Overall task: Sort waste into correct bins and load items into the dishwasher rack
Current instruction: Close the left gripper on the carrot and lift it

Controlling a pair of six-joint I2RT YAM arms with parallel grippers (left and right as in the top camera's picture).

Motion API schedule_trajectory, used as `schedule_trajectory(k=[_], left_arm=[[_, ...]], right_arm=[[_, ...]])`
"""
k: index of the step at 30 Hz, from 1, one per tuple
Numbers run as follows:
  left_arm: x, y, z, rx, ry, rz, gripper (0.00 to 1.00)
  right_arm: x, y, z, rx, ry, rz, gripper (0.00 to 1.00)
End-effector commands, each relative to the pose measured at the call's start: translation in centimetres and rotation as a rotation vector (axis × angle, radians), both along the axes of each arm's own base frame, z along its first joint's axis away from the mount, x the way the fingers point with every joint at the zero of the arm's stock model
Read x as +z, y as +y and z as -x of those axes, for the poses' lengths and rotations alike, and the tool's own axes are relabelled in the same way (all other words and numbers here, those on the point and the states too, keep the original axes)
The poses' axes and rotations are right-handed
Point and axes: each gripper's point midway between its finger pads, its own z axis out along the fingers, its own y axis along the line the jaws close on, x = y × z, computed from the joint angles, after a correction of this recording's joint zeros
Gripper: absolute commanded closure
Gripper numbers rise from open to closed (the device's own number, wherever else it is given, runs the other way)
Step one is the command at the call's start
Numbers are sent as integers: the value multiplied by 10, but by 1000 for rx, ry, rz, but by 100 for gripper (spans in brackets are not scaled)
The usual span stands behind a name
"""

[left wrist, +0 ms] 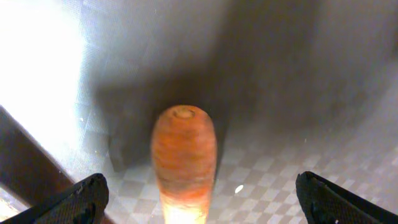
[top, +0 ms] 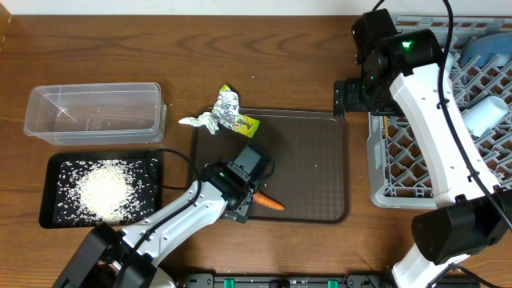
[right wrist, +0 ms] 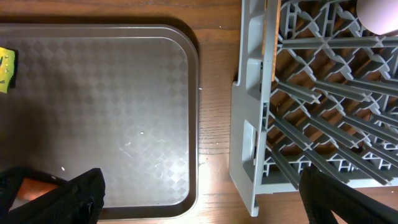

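Count of waste: four items, one of each kind. One carrot [top: 270, 202] is lying on the brown serving tray [top: 312, 160], close to that tray's robot-side edge and left of its middle; the left gripper [left wrist: 208, 199] is hanging directly over it with its fingers standing wide apart, one on each side of the carrot and clear of it. One heap of rice [top: 104, 190] is sitting in the middle of the black tray [top: 50, 188], with loose grains spreading towards the rim; one silver and yellow-green wrapper [top: 246, 123] is lying across the serving tray's far edge; one scrap of white paper [top: 194, 122] is lying across that tray's far-left corner.

Bins: two; the clear tub [top: 94, 112] is standing at the desk's left side, just beside the black tray's far edge. Rack [top: 388, 172]: one, at the desk's right edge, carrying one blue bowl [top: 484, 48] and one pale cup [top: 486, 116].

The right gripper [right wrist: 205, 199] is hovering with its fingers spread wide and holding nothing, above the bare strip of desk between serving tray and rack; the serving tray's right half is offering open room.
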Motion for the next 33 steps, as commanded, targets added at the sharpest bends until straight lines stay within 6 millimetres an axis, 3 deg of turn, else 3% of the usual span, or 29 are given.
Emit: schedule_trajectory(k=[1, 10, 28, 33], left_arm=[[-5, -3, 3, -29, 15, 4, 1], [-7, 1, 9, -30, 40, -13, 12], [-7, -8, 17, -77, 32, -27, 16], [-8, -5, 15, -72, 22, -44, 23]], right_arm=[[4, -1, 0, -13, -14, 2, 1], [4, -1, 0, -13, -13, 2, 1], [4, -1, 1, -13, -13, 2, 1], [4, -1, 0, -13, -14, 2, 1]])
